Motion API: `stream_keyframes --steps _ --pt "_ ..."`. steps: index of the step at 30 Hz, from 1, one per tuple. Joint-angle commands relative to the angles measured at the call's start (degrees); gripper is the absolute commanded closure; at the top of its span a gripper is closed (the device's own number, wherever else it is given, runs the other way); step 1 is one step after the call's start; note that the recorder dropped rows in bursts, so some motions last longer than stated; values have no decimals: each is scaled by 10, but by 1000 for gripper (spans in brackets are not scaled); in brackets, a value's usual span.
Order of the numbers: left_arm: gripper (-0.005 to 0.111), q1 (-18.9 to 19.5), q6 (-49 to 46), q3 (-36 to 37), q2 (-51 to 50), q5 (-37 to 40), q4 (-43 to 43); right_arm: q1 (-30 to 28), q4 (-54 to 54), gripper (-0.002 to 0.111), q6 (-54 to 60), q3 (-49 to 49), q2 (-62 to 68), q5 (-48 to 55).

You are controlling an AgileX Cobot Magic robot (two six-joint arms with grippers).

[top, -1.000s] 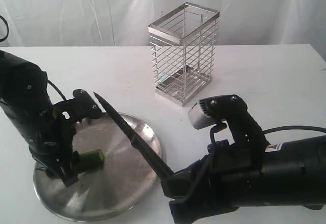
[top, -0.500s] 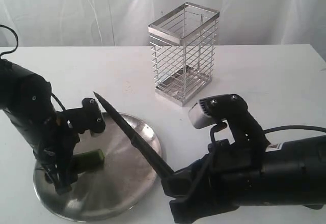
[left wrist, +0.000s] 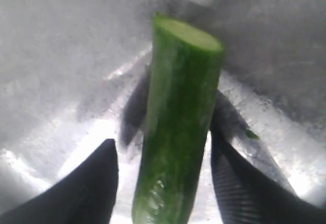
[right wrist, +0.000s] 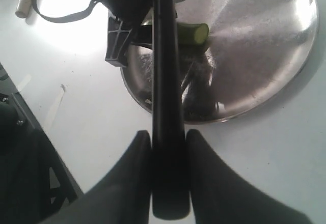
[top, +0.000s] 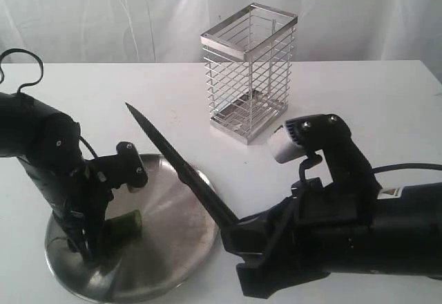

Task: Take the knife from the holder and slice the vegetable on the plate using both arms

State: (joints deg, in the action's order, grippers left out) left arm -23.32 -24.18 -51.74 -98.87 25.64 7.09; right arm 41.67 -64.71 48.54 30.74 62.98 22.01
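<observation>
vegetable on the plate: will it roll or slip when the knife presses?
The vegetable looks round and glossy, so it would probably roll on the smooth plate. The left pincer brackets it with visible gaps, so it is likely not pinned. It looks firm and should cut cleanly rather than squash.

Landmark: plate (top: 173,249). Knife (top: 181,171) slants above the plate's holder-side rim, tip raised beyond the far edge; it bars any pass across that side. Left arm (top: 52,173) stands over the opposite rim, its gripper (left wrist: 163,183) fingers flanking the vegetable (left wrist: 178,117). Plate's knife side lies bare between them. Holder (top: 250,72) stands well beyond the plate; bare table (top: 359,97) surrounds it.
</observation>
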Motion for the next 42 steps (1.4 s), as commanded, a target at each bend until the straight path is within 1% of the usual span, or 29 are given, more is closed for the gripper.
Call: stream_keyframes --steps 1,7,10,15,18,24,29,31,32,34,36,38,42 --pt "69 -2 41 5 -7 12 -2 1 -1 108 7 2 -6 -2" --pt "106 -2 79 3 -4 21 -2 1 -1 108 2 2 -6 -2" --pt "107 -2 96 -4 6 34 -2 1 -1 108 3 2 -6 -6" --pt "107 -2 156 -38 31 85 -2 1 3 108 3 2 -6 -31" --pt "107 -2 167 -48 38 107 -15 1 5 108 3 2 -6 -50" --pt "107 -2 164 -48 29 104 -111 0 34 108 -4 2 -6 -83" --pt "107 -2 165 -48 15 100 -148 0 56 108 -12 2 -6 -97" --pt "104 -2 167 -48 4 100 -160 0 61 108 -12 2 -6 -96" --pt "100 -2 168 -48 -2 99 -166 0 64 108 -13 1 -6 -96" --pt "90 -2 174 -48 -14 90 -173 0 64 108 -13 1 -6 -97" --pt "76 -2 182 -48 -22 83 -172 -2 72 108 -14 1 -6 -104" --pt "67 -2 182 -48 -23 83 -169 -13 86 108 -26 1 -6 -104" --pt "59 -1 182 -49 -22 87 -169 -35 139 108 -72 1 -6 -74"
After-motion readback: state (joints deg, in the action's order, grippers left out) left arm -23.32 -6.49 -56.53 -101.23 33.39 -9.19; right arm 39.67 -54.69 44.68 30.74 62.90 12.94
